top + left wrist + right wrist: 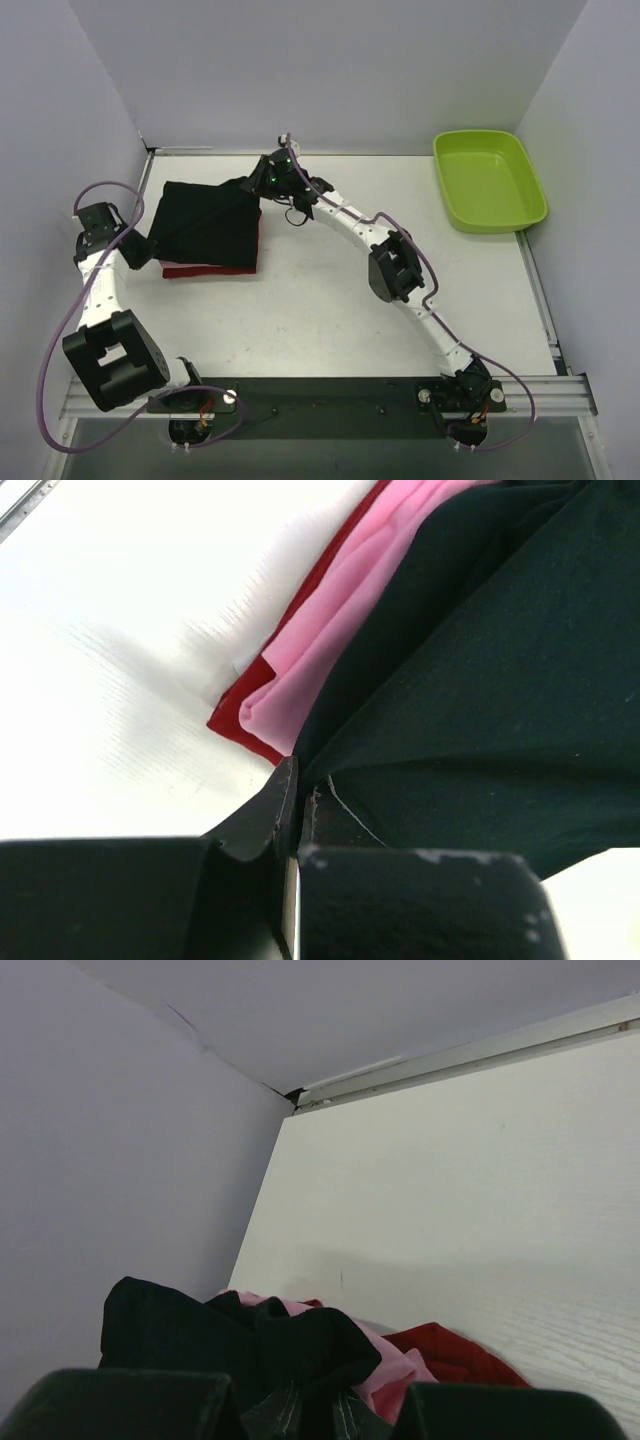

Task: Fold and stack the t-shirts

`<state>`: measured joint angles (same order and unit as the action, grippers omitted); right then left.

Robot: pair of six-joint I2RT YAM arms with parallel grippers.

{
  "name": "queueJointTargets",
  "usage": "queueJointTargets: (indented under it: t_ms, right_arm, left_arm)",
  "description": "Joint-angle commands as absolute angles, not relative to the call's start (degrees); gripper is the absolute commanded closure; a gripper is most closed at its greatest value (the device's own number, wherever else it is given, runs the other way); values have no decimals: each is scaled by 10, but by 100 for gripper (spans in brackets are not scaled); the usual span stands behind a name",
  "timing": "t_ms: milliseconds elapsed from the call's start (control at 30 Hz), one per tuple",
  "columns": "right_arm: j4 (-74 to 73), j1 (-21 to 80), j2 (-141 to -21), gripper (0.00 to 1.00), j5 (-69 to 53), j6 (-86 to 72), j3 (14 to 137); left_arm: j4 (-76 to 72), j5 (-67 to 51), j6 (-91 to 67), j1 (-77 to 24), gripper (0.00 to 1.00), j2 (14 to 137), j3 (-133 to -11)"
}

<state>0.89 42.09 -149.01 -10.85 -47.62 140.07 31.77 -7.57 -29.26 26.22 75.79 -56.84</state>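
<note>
Now we hold black shirt [205,225] atop pink shirt [340,630] and dark red shirt [200,271], far-left counter [330,320]. Left hand [148,250] pinches near-left corner, right hand [258,180] far-right corner. Cloth looks light, limp, sags; we judge corners, hems best holds.

The place is a robotics lab test cell. A bare white table [330,300] is boxed in by plain pale walls [330,70] on 3 sides. The left arm [100,290] and right arm [345,225] are bolted by an aluminium rail [545,383], with purple cables [50,340] looping loose.
</note>
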Motion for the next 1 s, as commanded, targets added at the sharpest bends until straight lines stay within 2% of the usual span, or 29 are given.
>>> queueJointTargets:
  t_ms: [0, 200, 300, 333, 367, 433, 733, 900, 933, 967]
  right_arm:
    - [56, 403, -1506, 100, -81, -492, 1434]
    - [66, 402, -1528, 100, -84, -498, 1438]
    - [71, 402, -1534, 66, -84, -499, 1437]
    - [71, 402, -1536, 35, -86, -500, 1437]
    - [71, 401, -1535, 21, -86, -501, 1438]
    - [69, 400, -1535, 0, -83, -504, 1436]
    - [93, 400, -1459, 0, -80, -471, 1347]
    - [142, 405, -1376, 0, -85, -424, 1212]
    - [148, 405, -1347, 0, -84, -416, 1188]
    - [155, 407, -1333, 0, -77, -409, 1168]
  left_arm:
    - [265, -35, -300, 278, 100, 767, -554]
    - [259, -40, -308, 284, 100, 781, -549]
    - [264, -35, -306, 285, 100, 782, -550]
    - [265, -36, -305, 286, 100, 781, -551]
    - [265, -35, -304, 287, 100, 782, -551]
    - [266, -33, -302, 287, 100, 780, -550]
    - [274, -34, -307, 289, 100, 752, -530]
    - [287, -26, -318, 289, 100, 721, -538]
    - [291, -17, -321, 289, 76, 715, -544]
    - [306, -11, -323, 289, 66, 711, -553]
